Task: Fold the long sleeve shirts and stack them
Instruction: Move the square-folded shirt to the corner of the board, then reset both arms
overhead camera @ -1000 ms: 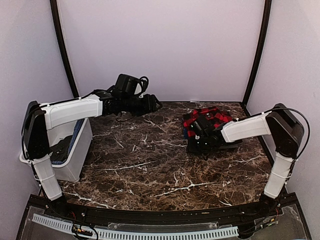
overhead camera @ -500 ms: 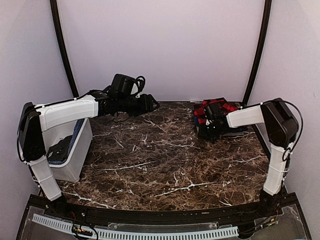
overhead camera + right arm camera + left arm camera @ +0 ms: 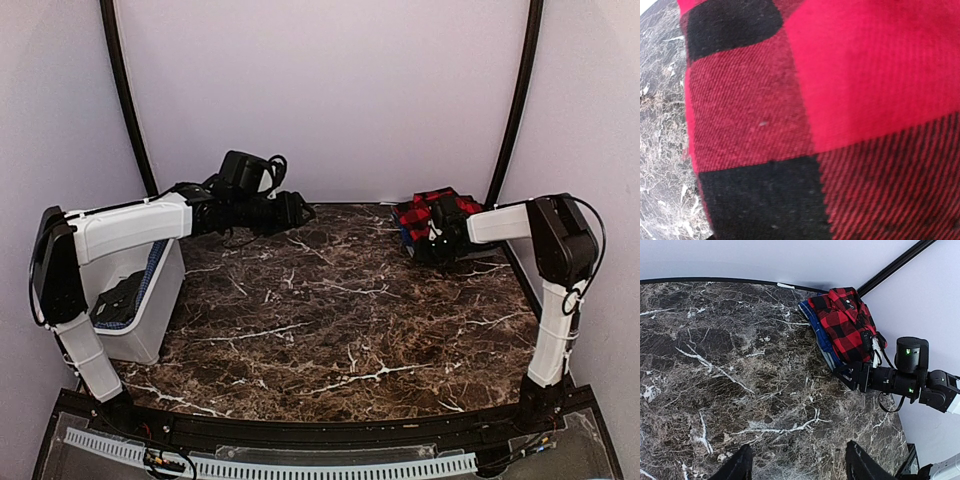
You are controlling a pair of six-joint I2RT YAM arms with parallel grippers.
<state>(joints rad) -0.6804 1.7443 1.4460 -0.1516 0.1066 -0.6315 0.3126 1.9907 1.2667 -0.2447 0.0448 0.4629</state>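
The long sleeve shirts lie folded in one stack in the table's far right corner, the red-and-black checked shirt [image 3: 420, 207] [image 3: 840, 320] on top of the blue plaid one [image 3: 816, 332]. My right gripper [image 3: 437, 235] [image 3: 856, 362] straddles the stack's near edge, one finger on top and one finger [image 3: 846, 377] low at the table, part open. Red-and-black cloth [image 3: 815, 100] fills the right wrist view and hides its fingers. My left gripper [image 3: 300, 212] [image 3: 800, 467] hovers open over bare marble at the far left, with nothing between its fingers.
A white bin [image 3: 155, 320] stands at the table's left edge under the left arm, with dark items inside. Black frame posts [image 3: 515, 100] rise at both back corners. The marble tabletop [image 3: 330, 320] stretches between the arms.
My right gripper has travelled from the table's right middle to the far right corner, and the shirt stack moved with it. The left arm has drawn back slightly to the left.
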